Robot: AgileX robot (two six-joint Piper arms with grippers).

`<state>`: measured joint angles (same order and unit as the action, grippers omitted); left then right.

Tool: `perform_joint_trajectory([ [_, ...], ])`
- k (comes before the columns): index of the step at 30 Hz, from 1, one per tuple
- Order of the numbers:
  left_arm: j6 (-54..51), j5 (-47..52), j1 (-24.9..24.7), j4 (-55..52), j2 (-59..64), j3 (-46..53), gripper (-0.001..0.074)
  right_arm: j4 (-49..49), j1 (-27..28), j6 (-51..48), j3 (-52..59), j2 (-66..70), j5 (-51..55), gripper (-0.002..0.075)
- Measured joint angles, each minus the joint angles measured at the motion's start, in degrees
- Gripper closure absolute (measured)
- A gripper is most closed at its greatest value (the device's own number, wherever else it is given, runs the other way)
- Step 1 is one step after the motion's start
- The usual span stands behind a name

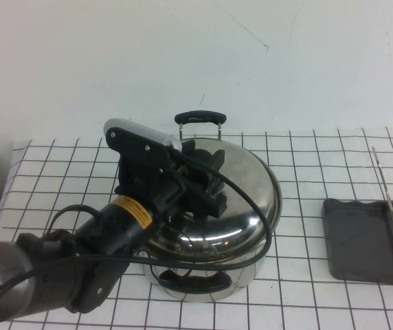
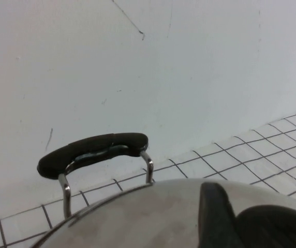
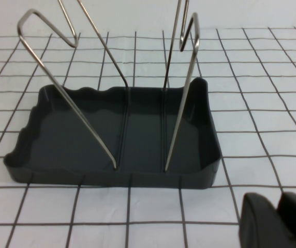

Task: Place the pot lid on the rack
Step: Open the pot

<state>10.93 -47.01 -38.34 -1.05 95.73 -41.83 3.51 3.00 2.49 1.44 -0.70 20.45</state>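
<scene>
Left claw (image 1: 207, 180) down over pot lid (image 1: 241, 206) knob, grip unclear; off-centre closure could slip. Right claw (image 3: 277, 219) narrow, near rack (image 3: 112, 137).

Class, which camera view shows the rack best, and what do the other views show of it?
The right wrist view: the rack fills it, tray whole, wire frame cut off at the top. The high view shows it small, cut off at the table's right edge. The left wrist view shows none of it.

left gripper (image 1: 207, 180) sits atop the pot lid (image 1: 241, 220); rack (image 1: 361, 237) lies well apart, rightward.
</scene>
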Motion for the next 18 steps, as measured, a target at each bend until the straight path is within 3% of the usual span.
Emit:
perform_joint_trajectory([
  [2,0.0,-0.27,0.0,-0.11,0.27,0.0,0.0411,0.0,0.0,0.0,0.0,0.0,0.0,0.0655],
  [10,0.53,-0.3,0.0,-1.31,0.08,0.0,0.0412,0.0,0.0,0.0,0.0,0.0,0.0,0.0655],
  [18,4.64,3.85,0.12,-8.82,-10.82,-1.51,0.0412,0.0,0.0,0.0,0.0,0.0,0.0,0.0655],
])
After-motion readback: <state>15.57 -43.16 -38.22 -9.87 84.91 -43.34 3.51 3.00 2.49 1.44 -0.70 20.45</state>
